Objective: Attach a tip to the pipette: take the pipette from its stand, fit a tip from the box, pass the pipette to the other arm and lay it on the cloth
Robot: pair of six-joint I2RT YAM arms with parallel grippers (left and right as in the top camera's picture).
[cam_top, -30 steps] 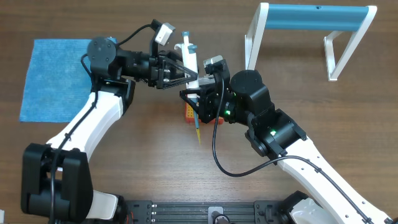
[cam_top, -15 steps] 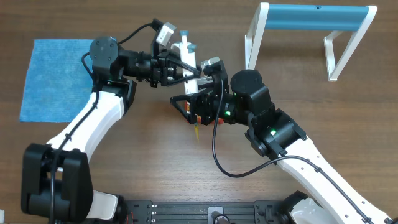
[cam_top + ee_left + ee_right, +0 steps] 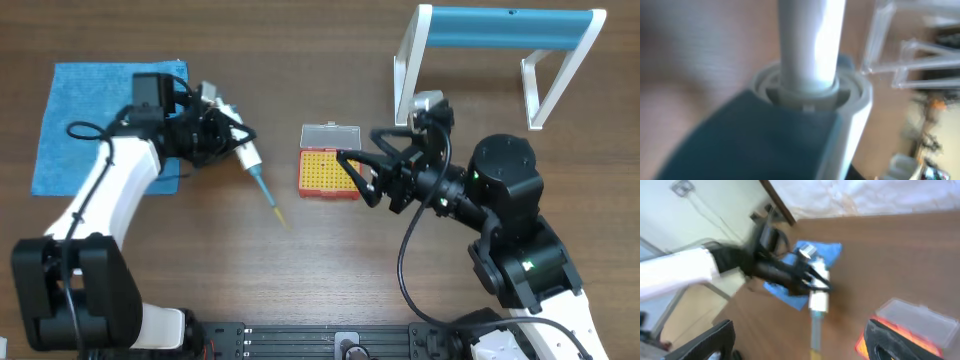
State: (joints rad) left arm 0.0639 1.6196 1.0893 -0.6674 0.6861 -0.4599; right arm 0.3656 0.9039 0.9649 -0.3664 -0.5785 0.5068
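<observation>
My left gripper is shut on the white pipette, holding it tilted just off the right edge of the blue cloth. A yellow tip sits on the pipette's lower end, pointing toward the table's front. The left wrist view has the pipette's white barrel very close. My right gripper stands open and empty just right of the tip box. In the right wrist view the pipette hangs in the left gripper beside the cloth.
The tip box's clear lid lies open behind it. The white and blue pipette stand is at the back right. Bare wooden table lies between the cloth and the tip box.
Both grippers met at the pipette above the tip box; the right gripper let go and drew back right. The left arm swung left toward the cloth with the pipette.
</observation>
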